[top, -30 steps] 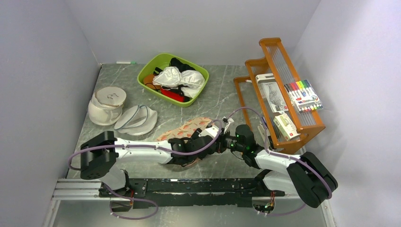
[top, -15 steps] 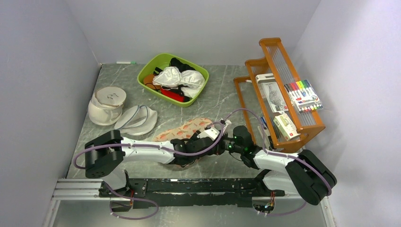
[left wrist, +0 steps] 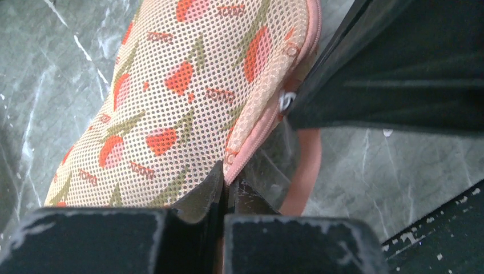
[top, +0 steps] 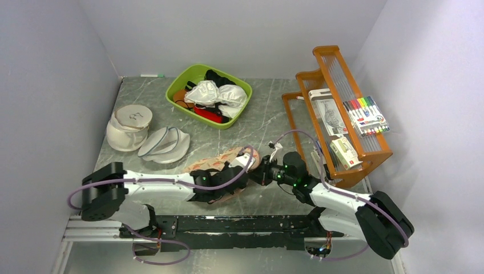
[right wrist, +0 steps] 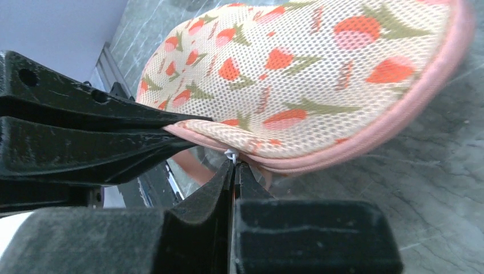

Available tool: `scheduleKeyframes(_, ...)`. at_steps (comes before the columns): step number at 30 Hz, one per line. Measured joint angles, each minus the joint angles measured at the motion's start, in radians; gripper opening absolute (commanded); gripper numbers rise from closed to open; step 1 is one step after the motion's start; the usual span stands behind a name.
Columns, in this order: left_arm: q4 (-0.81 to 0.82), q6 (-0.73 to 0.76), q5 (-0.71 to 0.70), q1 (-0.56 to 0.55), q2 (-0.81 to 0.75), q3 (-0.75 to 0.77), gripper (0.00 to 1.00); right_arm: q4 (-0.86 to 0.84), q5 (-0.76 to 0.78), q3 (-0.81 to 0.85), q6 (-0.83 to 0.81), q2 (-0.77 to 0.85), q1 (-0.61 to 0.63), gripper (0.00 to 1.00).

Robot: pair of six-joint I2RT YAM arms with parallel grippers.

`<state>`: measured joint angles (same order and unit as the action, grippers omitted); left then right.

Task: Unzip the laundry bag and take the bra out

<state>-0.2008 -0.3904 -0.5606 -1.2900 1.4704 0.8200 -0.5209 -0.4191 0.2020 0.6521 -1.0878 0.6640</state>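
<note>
From above, the floral laundry bag (top: 220, 160) lies by the middle of the desk's near edge, with the left gripper (top: 240, 173) and right gripper (top: 261, 172) meeting at its right end. The left wrist view shows the left fingers pinched shut on the pink zip seam (left wrist: 251, 128), probably to anchor the pouch so it cannot slide. The right wrist view shows the right fingers clamped on the small white zip pull (right wrist: 230, 154), placed to draw it along; the bra is unseen, presumably inside.
</note>
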Motion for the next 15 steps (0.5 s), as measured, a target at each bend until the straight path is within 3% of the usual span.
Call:
scheduleKeyframes(10, -0.012, -0.042, 0.008, 0.004, -0.151, -0.103, 0.07, 0.246, 0.277, 0.065, -0.013, 0.105, -0.024, 0.00)
scheduleKeyframes(15, -0.001, -0.081, 0.008, 0.005, -0.130, -0.107, 0.07, 0.314, 0.303, 0.075, -0.020, 0.103, -0.056, 0.00)
